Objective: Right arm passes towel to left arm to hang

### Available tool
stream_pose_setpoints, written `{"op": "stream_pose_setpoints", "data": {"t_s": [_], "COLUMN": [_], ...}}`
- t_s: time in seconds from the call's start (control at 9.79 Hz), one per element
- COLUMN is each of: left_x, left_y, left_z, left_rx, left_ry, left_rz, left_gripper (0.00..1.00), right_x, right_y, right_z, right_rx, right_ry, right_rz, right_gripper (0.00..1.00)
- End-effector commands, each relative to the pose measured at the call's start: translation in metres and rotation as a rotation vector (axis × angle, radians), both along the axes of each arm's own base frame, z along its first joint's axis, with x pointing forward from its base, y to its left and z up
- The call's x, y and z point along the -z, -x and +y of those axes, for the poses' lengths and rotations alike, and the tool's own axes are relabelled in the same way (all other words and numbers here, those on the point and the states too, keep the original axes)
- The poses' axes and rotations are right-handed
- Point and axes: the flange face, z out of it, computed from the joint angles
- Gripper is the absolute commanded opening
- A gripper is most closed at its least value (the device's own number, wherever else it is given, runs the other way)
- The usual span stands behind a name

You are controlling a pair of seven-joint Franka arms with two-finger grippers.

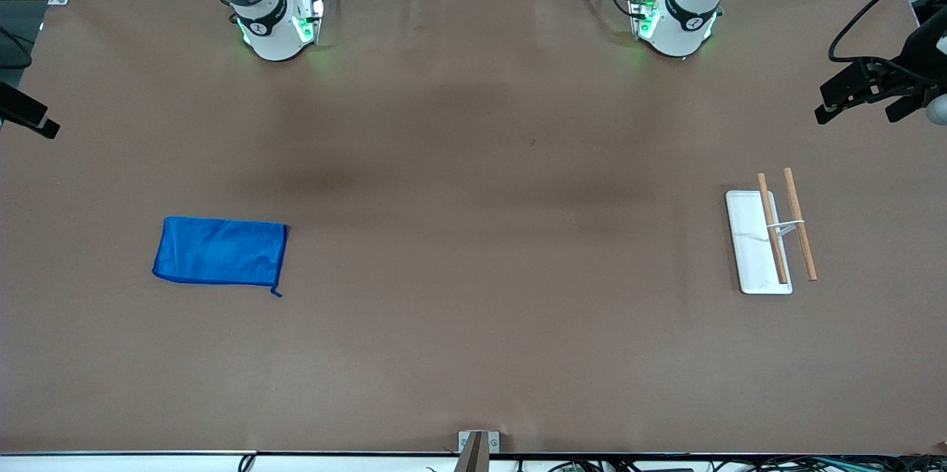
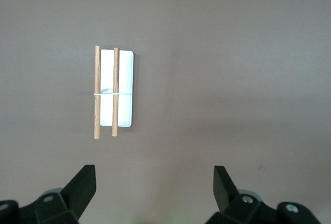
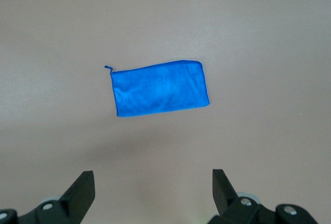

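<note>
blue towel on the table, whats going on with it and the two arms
Nothing is handling the towel yet. It lies flat on the brown table toward the right arm's end, with a thread tail at one corner. The right tool hangs open above it, holding nothing. The left tool is also open and empty, up over the rack, a white base with two wooden rods, at the left arm's end. The pickup, the handover and the hanging are all not yet done.

towel [image 3: 160,88]: flat on table [image 3: 269,38], thread tail at one corner | right gripper [image 3: 153,190]: above table, fingers spread wide, empty
</note>
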Motion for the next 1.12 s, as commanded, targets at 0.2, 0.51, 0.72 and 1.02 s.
{"op": "stream_pose_setpoints", "data": {"t_s": [0.2,0.51,0.72,1.02], "left_x": [0.0152,0.0162,0.0111,0.0139], "left_y": [-0.0063,-0.0064,-0.0065,-0.0089], "left_z": [-0.0008,-0.0031,-0.0023,-0.0031], "left_rx": [0.014,0.020,0.020,0.020], "left_ry": [-0.022,-0.023,-0.022,-0.022], "left_rz": [0.024,0.027,0.015,0.019], "left_gripper": [1.00,1.00,1.00,1.00], "right_x": [0.0009,0.0009,0.0010,0.0002], "right_y": [0.0006,0.0007,0.0009,0.0012], "right_z": [-0.0012,-0.0020,-0.0022,-0.0011], "right_rx": [-0.007,-0.006,-0.006,-0.007], "right_ry": [-0.012,-0.012,-0.011,-0.013], "right_rz": [0.002,0.002,0.003,0.002], "right_gripper": [1.00,1.00,1.00,1.00]}}
